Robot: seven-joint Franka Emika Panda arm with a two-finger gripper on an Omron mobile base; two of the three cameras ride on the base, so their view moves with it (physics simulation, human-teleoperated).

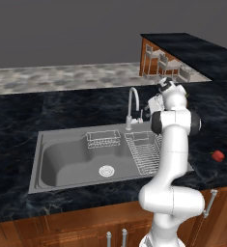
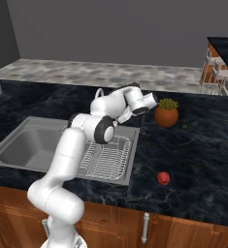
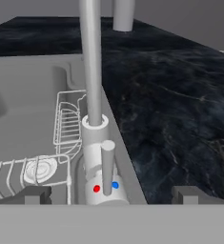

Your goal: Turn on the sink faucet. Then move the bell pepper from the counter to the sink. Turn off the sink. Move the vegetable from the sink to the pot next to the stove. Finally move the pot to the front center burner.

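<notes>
While the gripper point(image 3: 108, 194) gapes at the faucet point(image 3: 96, 143) lever, spout top cropped.

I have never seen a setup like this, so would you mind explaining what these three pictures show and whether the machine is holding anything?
It is a white robot arm in a simulated kitchen. Two pictures come from cameras on its base, behind it to the left and right; the third looks along its hand.

The arm reaches over a grey sink set in a dark counter, towards the faucet. In the hand view the gripper is open and empty, its two dark tips either side of the faucet's base, where the small lever rises above a red and a blue dot.

A wire rack sits in the sink. On the counter to the right lie a red bell pepper and a potted plant.
</notes>
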